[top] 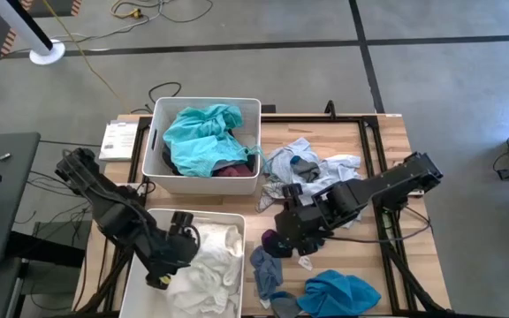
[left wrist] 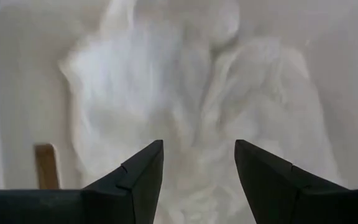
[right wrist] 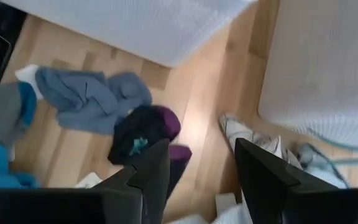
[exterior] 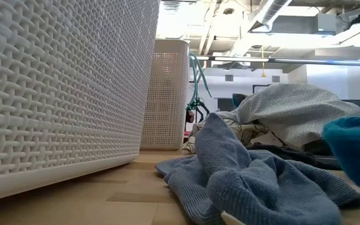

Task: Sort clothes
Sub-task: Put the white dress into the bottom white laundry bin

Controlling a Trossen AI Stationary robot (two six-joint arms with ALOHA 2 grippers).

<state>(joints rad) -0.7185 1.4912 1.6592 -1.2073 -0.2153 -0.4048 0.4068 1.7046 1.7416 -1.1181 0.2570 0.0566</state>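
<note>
I see the white clothes (top: 208, 256) heaped in the near bin (top: 140, 265), and the teal garment (top: 200, 137) with something maroon under it in the far bin (top: 153, 132); how many pieces each bin holds I cannot make out. Beside the near bin, on the table (top: 387, 141), lie a slate-blue cloth (top: 266, 269), a bright blue one (top: 341, 291) partly cut off at the frame's edge, a dark purple piece (right wrist: 146, 130) and a pale grey heap (top: 312, 168). From table height, the near bin's wall blocks the left part of the scene. My left gripper (left wrist: 199, 165) hangs over the white clothes in the near bin, fingers parted and empty. My right gripper (right wrist: 201, 165) hovers high above the table near the purple piece beside the near bin, fingers apart, gripping nothing.
</note>
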